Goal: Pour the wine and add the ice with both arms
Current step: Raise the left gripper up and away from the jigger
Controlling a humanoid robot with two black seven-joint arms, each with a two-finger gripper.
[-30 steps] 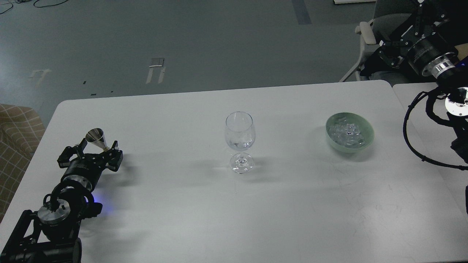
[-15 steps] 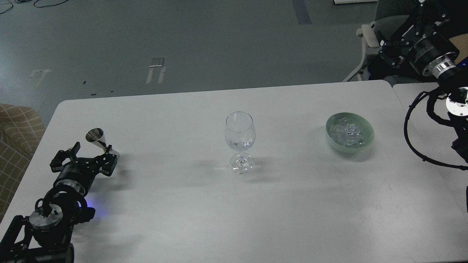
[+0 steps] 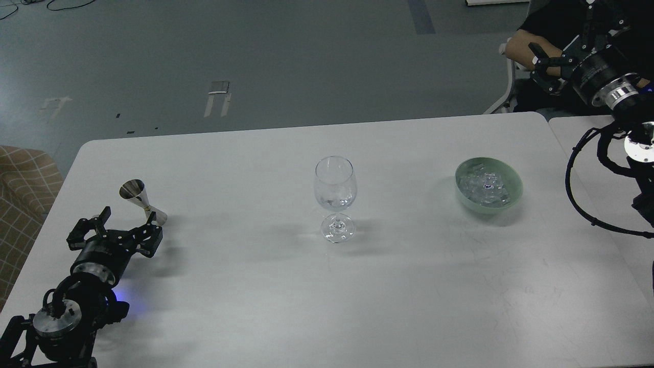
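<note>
- Backing away toward the lower left of the frame, my left gripper (image 3: 125, 225) has let go of the steel jigger (image 3: 141, 201); a second ago its fingers were around the jigger's waist, now they stand apart just below it and touch nothing.
- That jigger stays upright on the white table (image 3: 255, 306) at the left, its cup mouth open toward the upper left. I cannot tell from this view whether any liquid is left in it.
- At the upper right, my right gripper (image 3: 544, 64) has stayed where it was and hangs off the table's far corner. Its fingers look spread, with nothing between them.
- Someone's forearm (image 3: 516, 46) has come into the upper right corner, right behind that gripper; it was not there half a second ago.
- Nothing else has shifted. Centre frame, the wine glass (image 3: 334, 197) stands upright, with what seems a little clear liquid low in the bowl, though it is hard to read.
- Right of the glass and well apart from it sits the green bowl (image 3: 515, 189), and the ice (image 3: 485, 186) is heaped inside, untouched as far as I can see.
- My reading: the pouring half looks finished and the jigger is parked, so the ice half falls to the right arm, which has a long way to come down to the bowl.
- I would watch that forearm before swinging the right arm.
</note>
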